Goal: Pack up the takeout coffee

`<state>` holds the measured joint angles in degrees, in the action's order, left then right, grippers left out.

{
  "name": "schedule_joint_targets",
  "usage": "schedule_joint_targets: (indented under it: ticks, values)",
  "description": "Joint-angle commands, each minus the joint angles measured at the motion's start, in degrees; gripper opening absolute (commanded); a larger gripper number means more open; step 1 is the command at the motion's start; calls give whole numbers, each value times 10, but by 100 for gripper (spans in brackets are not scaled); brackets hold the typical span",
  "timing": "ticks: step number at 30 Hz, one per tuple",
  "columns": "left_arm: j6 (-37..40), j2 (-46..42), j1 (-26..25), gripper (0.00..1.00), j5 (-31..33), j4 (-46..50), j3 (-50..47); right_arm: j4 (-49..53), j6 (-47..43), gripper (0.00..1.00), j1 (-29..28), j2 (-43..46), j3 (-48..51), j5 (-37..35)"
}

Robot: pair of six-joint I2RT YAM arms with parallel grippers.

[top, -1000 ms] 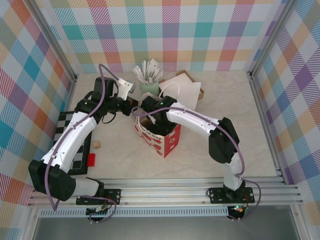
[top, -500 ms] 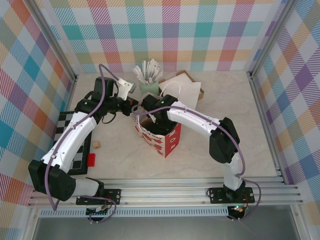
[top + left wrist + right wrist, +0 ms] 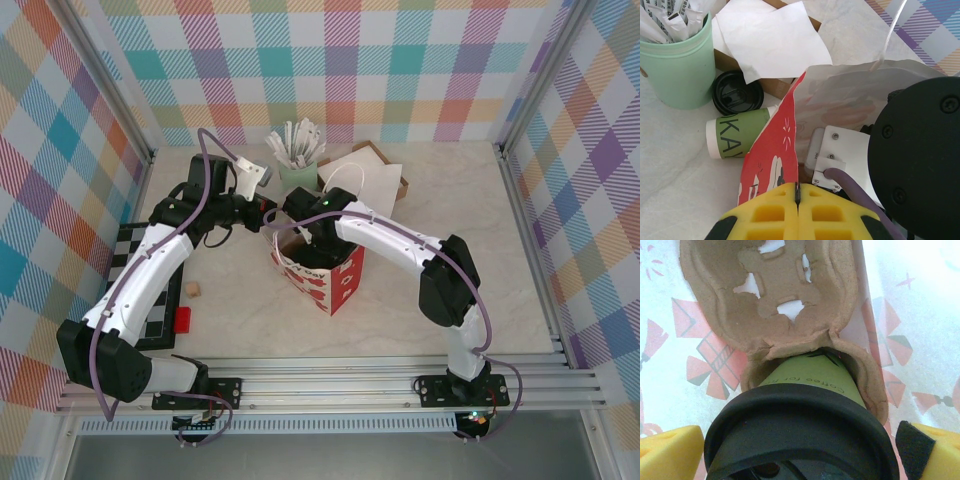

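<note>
Your red-and-white paper bag (image 3: pixel 335 287) stands upright in the middle of the table (image 3: pixel 500 290), mouth open. Your right arm (image 3: pixel 400 243) bends over it, its wrist reaching down into the opening. Your left arm (image 3: pixel 150 270) stretches in from the other side, and your left gripper (image 3: pixel 268 214) sits at the bag's left rim. Behind the bag you have a pale green cup (image 3: pixel 296 176) of white sticks, with a white sheet (image 3: pixel 367 180) beside it. A checkered mat (image 3: pixel 128 248), a small wooden block (image 3: pixel 193 290) and a red block (image 3: pixel 182 319) lie at your left.

I see a red bag (image 3: pixel 335 285) with white drawings. The coffee cup (image 3: pixel 810 377) is green with a black lid (image 3: pixel 800 430). The walls (image 3: pixel 400 60) have bright checks.
</note>
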<state>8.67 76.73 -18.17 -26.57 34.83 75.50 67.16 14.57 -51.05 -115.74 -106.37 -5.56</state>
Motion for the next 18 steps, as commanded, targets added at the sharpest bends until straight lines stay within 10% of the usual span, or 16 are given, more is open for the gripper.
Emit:
schedule_joint_targets:
  ticks: [1,18]
  values:
    - [13,-13,-1,0,-20,7,3,3,4,100,-2,22,-19,3]
    - [11,-15,-1,0,-16,9,4,22,3,100,-2,39,-23,-2]
